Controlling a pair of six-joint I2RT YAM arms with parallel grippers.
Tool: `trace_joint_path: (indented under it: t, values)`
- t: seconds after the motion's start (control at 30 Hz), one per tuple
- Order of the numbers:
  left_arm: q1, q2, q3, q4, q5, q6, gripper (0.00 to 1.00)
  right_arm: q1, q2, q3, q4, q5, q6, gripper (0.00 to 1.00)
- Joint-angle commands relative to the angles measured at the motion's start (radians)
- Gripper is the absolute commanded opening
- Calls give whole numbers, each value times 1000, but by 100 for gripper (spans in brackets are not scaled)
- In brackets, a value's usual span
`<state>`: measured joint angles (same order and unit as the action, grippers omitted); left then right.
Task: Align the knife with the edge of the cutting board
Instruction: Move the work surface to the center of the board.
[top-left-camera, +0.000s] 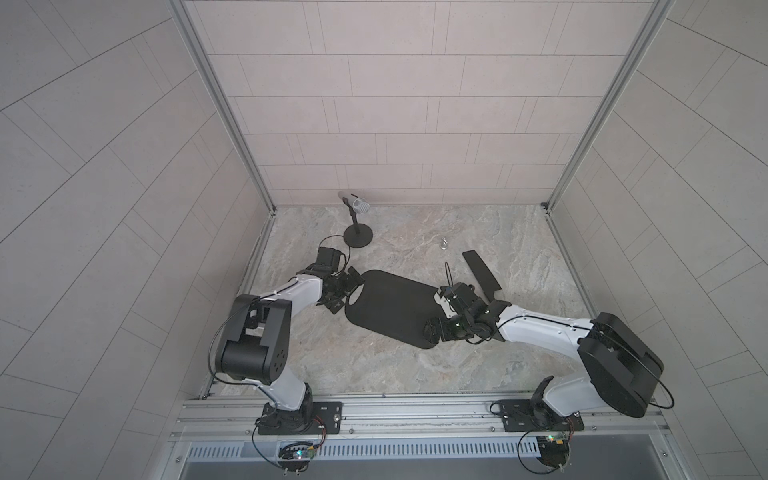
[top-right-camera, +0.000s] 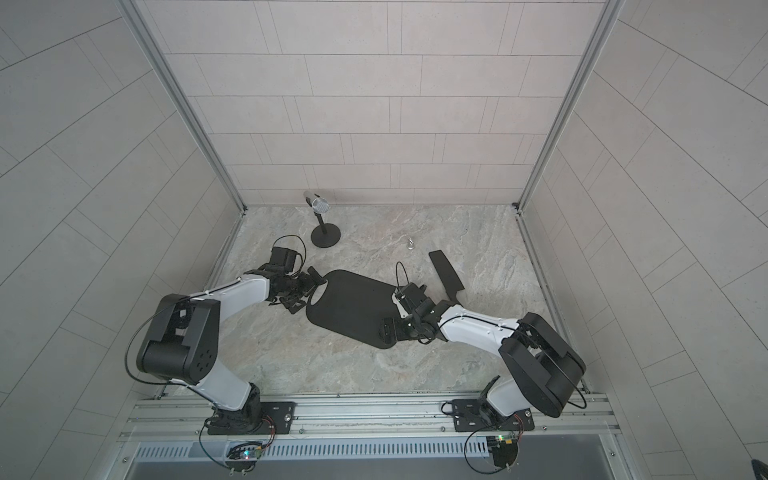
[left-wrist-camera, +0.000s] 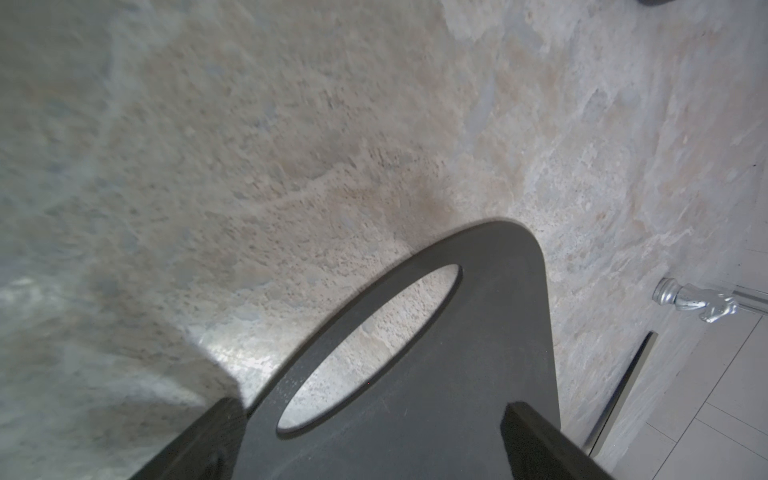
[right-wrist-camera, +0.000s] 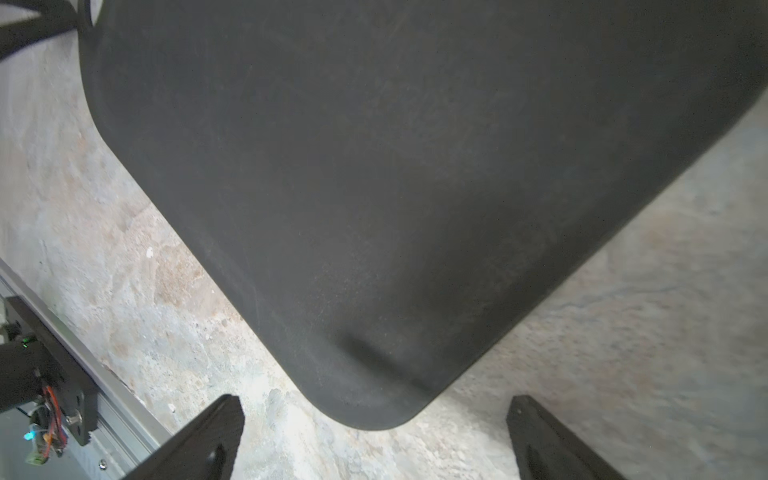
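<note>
While the board (top-left-camera: 395, 305) lies slantwise in the middle of the table (top-left-camera: 415, 374), the knife (top-left-camera: 482, 272) rests beyond its right end, near but apart and at an angle to that edge; both top views agree on this. The left gripper (top-left-camera: 349, 291) sits at the end with the oval hole, and the right gripper (top-left-camera: 434, 316) at the opposite end. A microphone (top-left-camera: 359, 205) stands at the back left, well apart.

In the left wrist view the fingers (left-wrist-camera: 540, 440) are spread, with the board's (left-wrist-camera: 478, 332) holed end reaching between them and nothing pinched.

In the right wrist view the fingers (right-wrist-camera: 208, 436) stand wide apart, a rounded corner of the board (right-wrist-camera: 415, 187) lying just ahead of the gap, unclamped.
</note>
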<state>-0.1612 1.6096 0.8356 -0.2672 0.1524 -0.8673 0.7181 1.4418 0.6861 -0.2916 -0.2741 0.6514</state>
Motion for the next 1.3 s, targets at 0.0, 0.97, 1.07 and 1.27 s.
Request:
trace_joint_path:
  t: [0.0, 0.97, 1.07, 1.27]
  values:
    - [-23, 32, -85, -85, 22, -24, 100, -37, -17, -28, 47, -46, 42, 100]
    - [-199, -152, -256, -70, 41, -73, 100, -209, 167, 43, 91, -139, 34, 100]
    - [-227, -161, -257, -75, 40, -77, 100, -220, 186, 66, 77, -148, 20, 100]
    - [-230, -222, -211, -181, -49, -30, 100, -253, 170, 89, 21, -146, -12, 100]
